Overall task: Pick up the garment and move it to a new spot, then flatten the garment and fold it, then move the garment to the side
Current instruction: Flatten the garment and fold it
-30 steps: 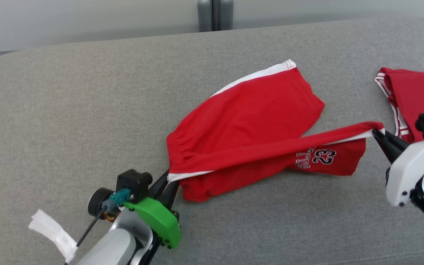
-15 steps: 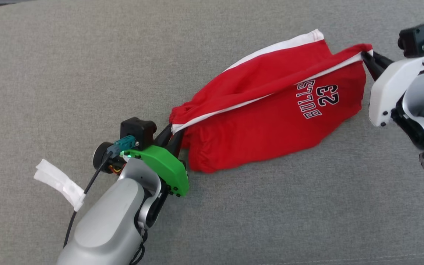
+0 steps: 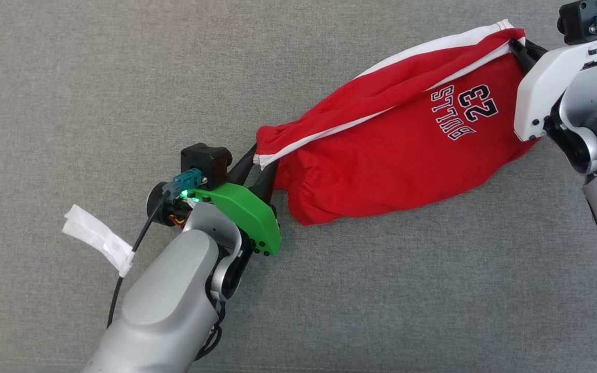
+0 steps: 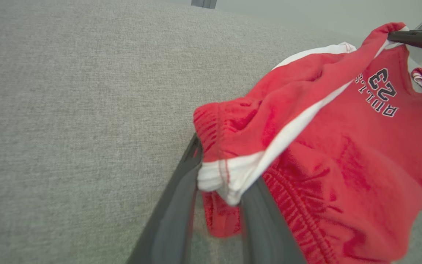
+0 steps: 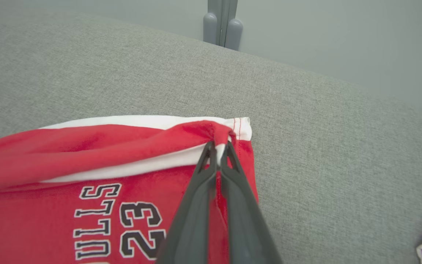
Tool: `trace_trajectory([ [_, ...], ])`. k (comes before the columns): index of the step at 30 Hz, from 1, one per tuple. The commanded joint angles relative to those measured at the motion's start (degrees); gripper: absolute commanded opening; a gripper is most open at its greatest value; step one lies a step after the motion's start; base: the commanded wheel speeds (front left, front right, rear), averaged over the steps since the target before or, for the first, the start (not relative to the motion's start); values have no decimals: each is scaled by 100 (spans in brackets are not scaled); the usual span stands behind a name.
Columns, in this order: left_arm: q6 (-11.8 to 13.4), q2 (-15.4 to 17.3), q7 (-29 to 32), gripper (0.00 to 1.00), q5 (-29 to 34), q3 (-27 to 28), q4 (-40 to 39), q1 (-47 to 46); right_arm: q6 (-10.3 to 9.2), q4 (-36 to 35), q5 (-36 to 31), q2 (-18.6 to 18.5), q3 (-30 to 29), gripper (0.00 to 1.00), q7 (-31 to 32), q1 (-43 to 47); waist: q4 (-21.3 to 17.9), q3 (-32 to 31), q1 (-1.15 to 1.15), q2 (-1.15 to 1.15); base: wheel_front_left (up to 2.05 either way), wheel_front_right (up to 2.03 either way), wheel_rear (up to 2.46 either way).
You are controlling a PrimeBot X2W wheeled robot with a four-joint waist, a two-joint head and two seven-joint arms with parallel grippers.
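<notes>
My left gripper [image 3: 261, 165] and right gripper [image 3: 515, 47] each pinched a white-trimmed end of the seemingly light, floppy shorts [image 3: 392, 155], upper right.

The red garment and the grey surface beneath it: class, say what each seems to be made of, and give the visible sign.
The red garment: probably soft knit jersey, matte; it drapes in loose folds, puckers at the gathered waistband, and looks faintly fuzzy up close. The grey surface: seemingly woven upholstery cloth, matte; a fine flecked weave shows across it.
</notes>
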Motion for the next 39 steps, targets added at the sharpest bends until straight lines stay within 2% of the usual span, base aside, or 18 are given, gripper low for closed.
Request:
trace_trajectory([
  [1, -26, -11, -15, 100, -20, 13, 39, -138, -13, 107, 15, -1, 4, 17, -68, -103, 34, 29, 0, 0, 0, 0, 0],
  [2, -33, -22, -30, 100, -27, 12, 62, -155, -13, 176, 8, 3, 3, 38, -104, -131, 36, 30, 0, 0, 0, 0, 0],
  [3, -39, -35, -63, 100, -41, 18, 88, -161, -13, 251, -23, 13, -30, 100, -154, -170, 37, 28, 0, 0, 0, 0, 0],
  [8, -36, -80, -211, 100, -130, 88, 180, -178, -13, 505, -136, 132, -152, 100, -591, -304, 22, -49, 0, 0, 0, 0, 0],
  [14, 89, -72, -381, 100, -277, 280, 242, 33, -13, 717, -110, 233, -262, 100, -967, -313, 24, -260, 0, 0, 0, 0, 0],
  [18, 110, 97, -547, 100, -327, 347, 181, 287, -13, 881, -8, 200, -258, 100, -911, -128, 26, -476, 0, 0, 0, 0, 0],
  [25, -27, 386, -758, 100, -286, 300, -106, 791, -13, 1018, 117, 127, -285, 100, -846, 129, 15, -759, 0, 0, 0, 0, 0],
  [30, 55, 632, -1041, 100, -39, 453, -522, 1155, -13, 1149, 194, 134, -402, 100, -795, 277, 55, -894, 0, 0, 0, 0, 0],
  [34, 156, 673, -1123, 100, 399, 995, -1135, 1450, -13, 1293, 317, 214, -589, 100, -735, 355, 137, -924, 0, 0, 0, 0, 0],
  [39, 53, 360, -1104, 100, 1116, 1982, -1920, 1935, -13, 1481, 445, 296, -748, 100, -602, 312, 223, -829, 0, 0, 0, 0, 0],
])
